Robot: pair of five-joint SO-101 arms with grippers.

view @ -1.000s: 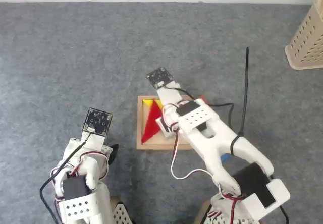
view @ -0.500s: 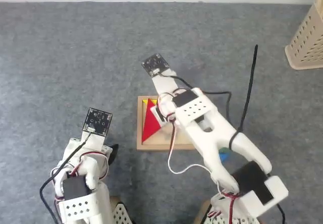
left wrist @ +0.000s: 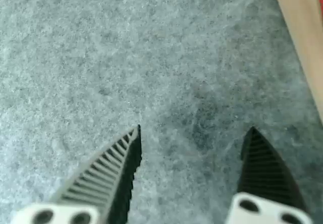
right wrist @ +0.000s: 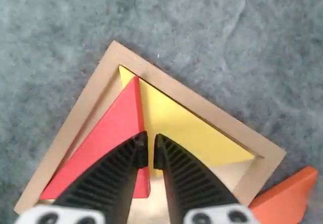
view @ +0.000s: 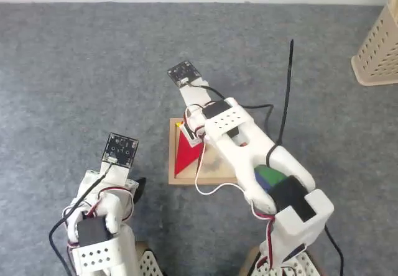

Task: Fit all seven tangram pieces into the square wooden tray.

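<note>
— Where are the left jaws?
— Apart, over bare carpet (left wrist: 101,42) near the tray (view: 172,158) edge.
— And the right jaws?
— Together above the tray, where its red triangle (right wrist: 108,143) meets its yellow triangle (right wrist: 176,128). An orange piece (right wrist: 285,196) lies just outside the tray's corner.

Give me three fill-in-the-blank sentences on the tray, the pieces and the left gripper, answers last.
The red triangle and the yellow triangle lie inside the wooden ____. The orange piece lies ____ the tray, on the carpet. The left gripper hangs over the carpet with its jaws ____. Missing: tray; outside; open.
</note>
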